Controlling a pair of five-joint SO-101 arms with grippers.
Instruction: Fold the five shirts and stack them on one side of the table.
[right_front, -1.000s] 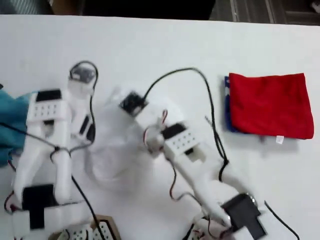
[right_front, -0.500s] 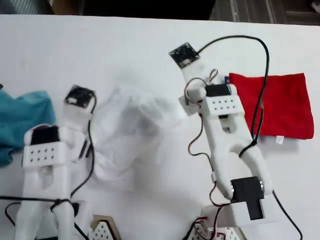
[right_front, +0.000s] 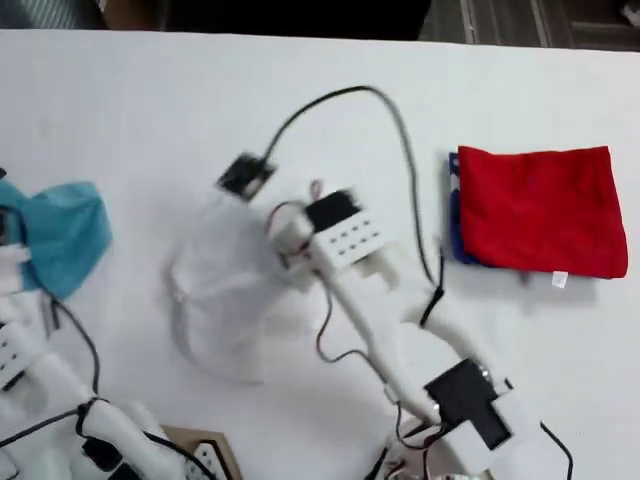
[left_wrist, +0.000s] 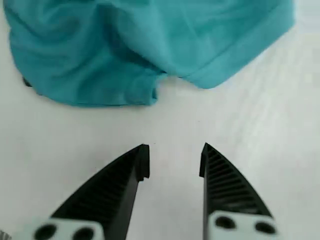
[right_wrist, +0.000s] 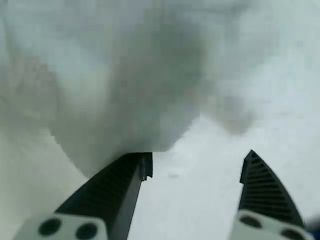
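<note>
A crumpled white shirt (right_front: 225, 305) lies in a heap on the white table, left of centre. My right gripper (right_wrist: 196, 167) hangs open just at its edge, the white cloth (right_wrist: 125, 75) ahead of its black fingers. In the high view the right arm (right_front: 335, 245) leans over the heap from the right. A teal shirt (right_front: 62, 235) lies bunched at the table's left edge. My left gripper (left_wrist: 174, 161) is open above bare table, a short way from the teal shirt (left_wrist: 140, 45). A folded red shirt (right_front: 540, 208) rests on a blue one (right_front: 455, 215) at the right.
The right arm's black cable (right_front: 400, 150) loops over the table's middle. The left arm's base and links (right_front: 60, 400) fill the front left corner. A brown board (right_front: 205, 455) lies at the front edge. A strip along the table's far edge is bare.
The right arm swung left from beside the red stack back over the white shirt. The left arm pulled away toward the left front corner, and the white heap looks more bunched.
</note>
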